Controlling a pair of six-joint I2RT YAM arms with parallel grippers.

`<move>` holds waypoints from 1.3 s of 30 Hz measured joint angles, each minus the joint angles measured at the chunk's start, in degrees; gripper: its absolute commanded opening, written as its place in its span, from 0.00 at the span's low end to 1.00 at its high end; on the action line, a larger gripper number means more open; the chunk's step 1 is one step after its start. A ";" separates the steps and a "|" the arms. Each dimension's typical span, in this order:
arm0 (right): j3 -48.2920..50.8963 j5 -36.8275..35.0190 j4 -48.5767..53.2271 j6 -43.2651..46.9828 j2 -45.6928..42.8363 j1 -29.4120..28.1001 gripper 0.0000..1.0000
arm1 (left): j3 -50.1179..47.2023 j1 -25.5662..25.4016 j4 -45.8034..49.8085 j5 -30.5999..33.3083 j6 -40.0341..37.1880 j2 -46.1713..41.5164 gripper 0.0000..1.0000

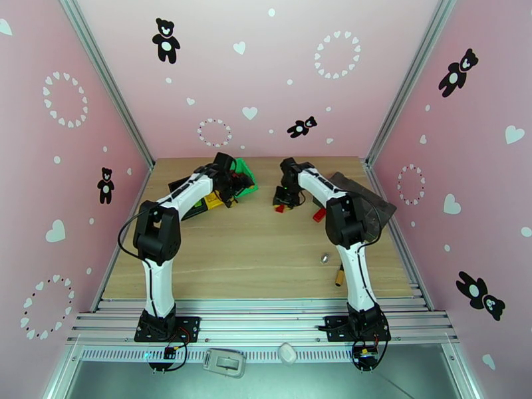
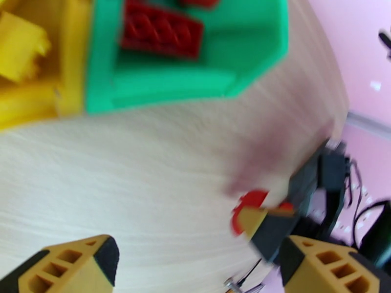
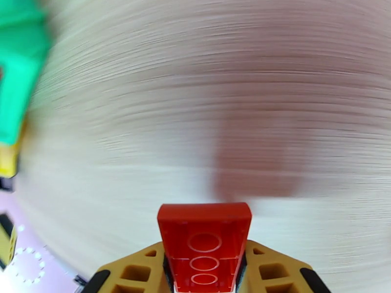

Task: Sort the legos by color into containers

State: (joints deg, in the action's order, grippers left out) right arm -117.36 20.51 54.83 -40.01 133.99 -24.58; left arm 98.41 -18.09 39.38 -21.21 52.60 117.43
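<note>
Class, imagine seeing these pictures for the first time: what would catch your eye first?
The red lego clamped in the right gripper over the wooden table stands out most. Next comes the green container beside the yellow container, holding red legos, with the open left gripper hovering near it.

No writing, label, brand, number or sign is legible anywhere, and the pink walls (image 1: 266, 74) carry printed bears, hearts and dots.

L arm (image 1: 159, 237) bent at elbow, reaching fwd; L gripper (image 2: 198, 260) w/ jaws wide apart. R arm (image 1: 350, 224) bent likewise, R gripper (image 3: 204, 277) clamped on red lego (image 3: 204, 230).
</note>
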 measured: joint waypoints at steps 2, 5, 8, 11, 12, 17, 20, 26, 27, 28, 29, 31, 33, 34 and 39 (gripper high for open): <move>-2.25 2.71 -2.27 -2.29 0.09 -1.53 0.28 | -0.02 1.70 0.00 -0.46 0.09 -0.46 0.92; -6.60 6.23 -5.57 -5.88 1.03 -2.97 0.28 | -0.15 3.89 0.02 -0.70 0.17 -1.68 0.92; -12.90 9.01 -8.83 -9.64 4.15 -3.45 0.29 | -0.79 5.79 -0.07 -0.74 0.17 -3.45 0.92; -18.62 11.04 -12.59 -14.08 8.44 -3.43 0.34 | -1.68 6.80 -0.39 -0.74 0.17 -4.74 0.92; -20.70 11.63 -14.08 -16.22 10.23 -3.41 0.37 | -2.10 6.88 -0.46 -0.74 0.17 -5.11 0.92; -31.26 13.77 -22.56 -26.12 19.52 -3.19 0.52 | -4.39 6.86 -0.92 -0.90 0.17 -6.40 0.92; -34.07 14.34 -27.30 -30.75 22.67 -3.10 0.57 | -5.35 6.86 -1.05 -0.90 0.15 -6.88 0.92; -34.77 15.37 -28.63 -31.67 23.26 -2.82 0.57 | -6.56 6.86 -1.05 -0.90 0.04 -7.80 0.92; -34.93 15.52 -28.04 -30.86 23.21 -2.73 0.56 | -6.56 6.86 -1.05 -0.90 -0.02 -7.80 0.92; -34.99 15.52 -27.06 -29.73 23.08 -2.71 0.56 | -6.56 6.86 -1.05 -0.90 -0.04 -7.82 0.92; -34.99 15.43 -26.01 -28.87 22.93 -2.67 0.55 | -6.56 6.86 -1.03 -0.90 -0.07 -7.82 0.92; -33.99 14.91 -22.51 -25.42 21.66 -2.54 0.54 | -6.51 6.64 -0.92 -0.87 -0.55 -7.82 0.92; -30.88 13.64 -19.06 -22.14 18.91 -2.40 0.55 | -5.99 6.27 -0.28 -0.83 -1.31 -7.80 0.91; -28.76 12.81 -17.07 -20.46 17.00 -2.32 0.55 | -5.38 5.81 0.39 -0.74 -1.77 -7.78 0.91; -17.84 6.43 -8.39 -13.62 5.60 -1.57 0.57 | -1.36 1.18 1.75 0.07 -3.80 -6.64 0.91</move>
State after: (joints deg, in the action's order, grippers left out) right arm -135.20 26.94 46.44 -53.63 139.59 -26.15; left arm 97.06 -16.91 41.12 -21.15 48.80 110.78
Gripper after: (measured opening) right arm 0.557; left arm 0.914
